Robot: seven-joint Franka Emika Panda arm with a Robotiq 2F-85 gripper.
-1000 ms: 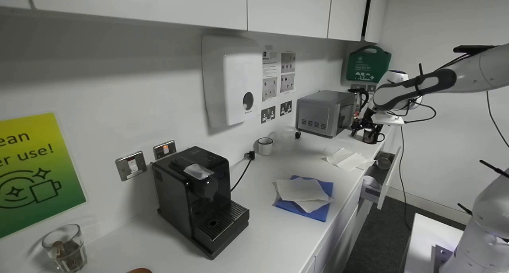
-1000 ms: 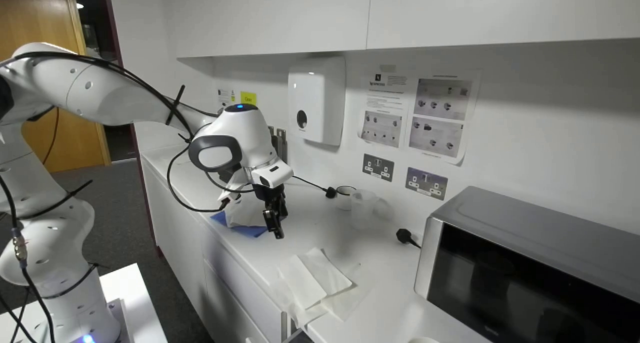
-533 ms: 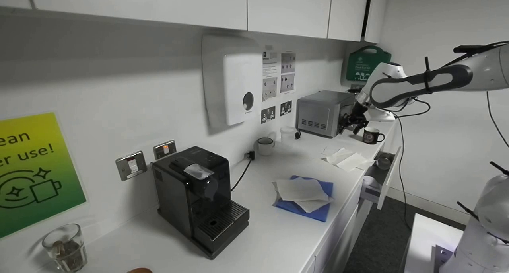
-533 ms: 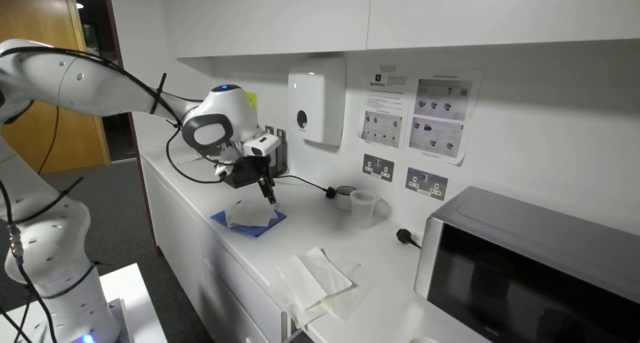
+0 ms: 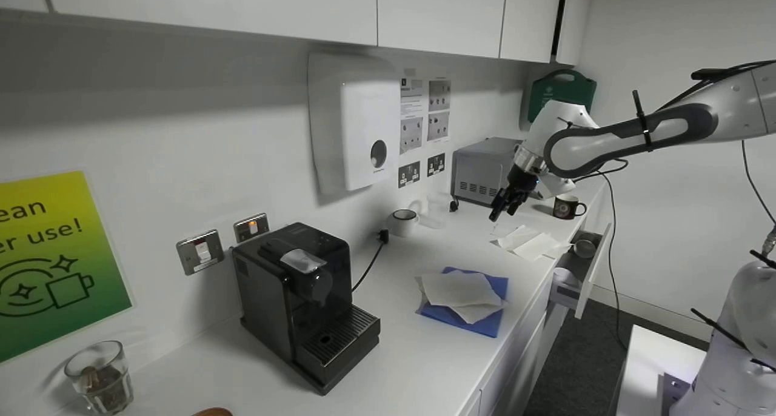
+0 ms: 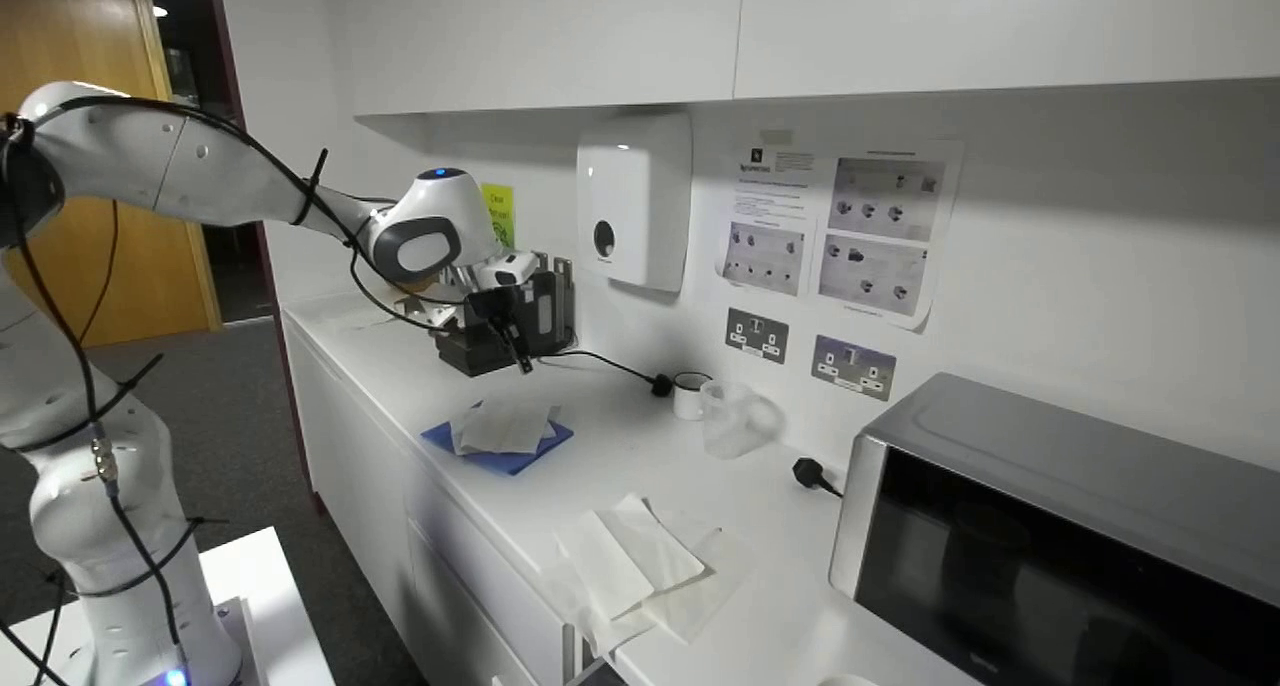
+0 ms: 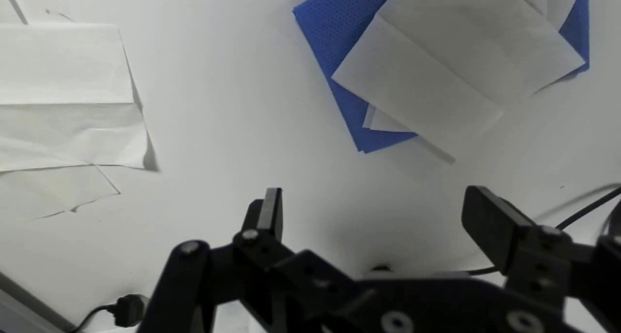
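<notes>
Above the table (image 7: 218,105): the jaws are spread wide, with nothing gripped; the fingers (image 7: 490,226) are set well apart in the lower part of the wrist view, and white surface is seen between them.

Blue cloth (image 7: 335,46): laid flat at upper right of the wrist view, beyond the fingertips and touched by neither; its lowest corner is pointed towards the gap.

White papers (image 7: 436,71): stacked on the cloth; a crease is slanted from upper left to lower right, but the pile is cut off by the upper edge, so its long axis cannot be told.

Loose sheets (image 7: 63,75): spread at the left edge of the wrist view, well apart from the cloth.

Jaws' height: shown raised clear of the table in both exterior views; hardly judged from the wrist view.

White mug (image 5: 401,227): set beside the clear cup (image 6: 728,426) in both exterior views; neither is made out for certain in the wrist view.

Black mug (image 5: 565,208): seen upright at right in an exterior view, near the open drawer (image 5: 592,273); missing from the wrist view.
</notes>
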